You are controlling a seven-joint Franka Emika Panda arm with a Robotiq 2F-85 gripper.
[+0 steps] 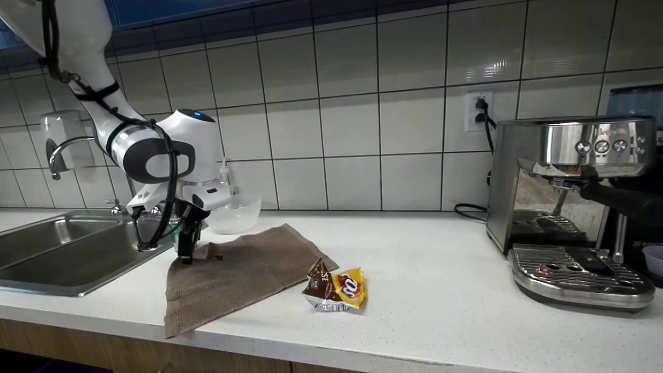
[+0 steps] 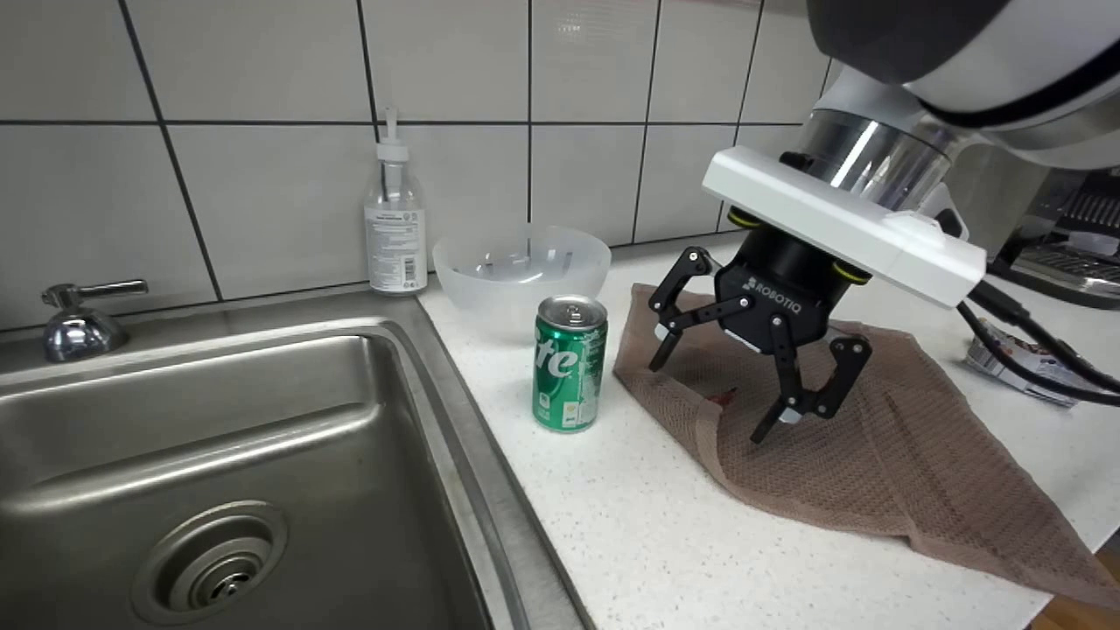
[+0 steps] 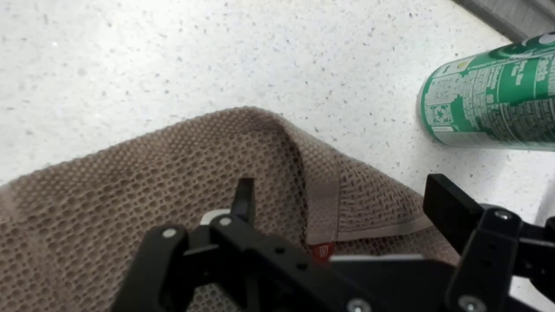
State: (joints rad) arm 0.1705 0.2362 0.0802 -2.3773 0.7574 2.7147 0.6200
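The cloth fold (image 3: 323, 199) is being straddled by empty, wide-spread fingers (image 2: 768, 423). The can (image 2: 570, 376) is being supported by the counter (image 2: 630, 516).

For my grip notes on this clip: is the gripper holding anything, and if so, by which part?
Nothing is held: the gripper stands open over the brown cloth, with no part of it pinched between the jaws.
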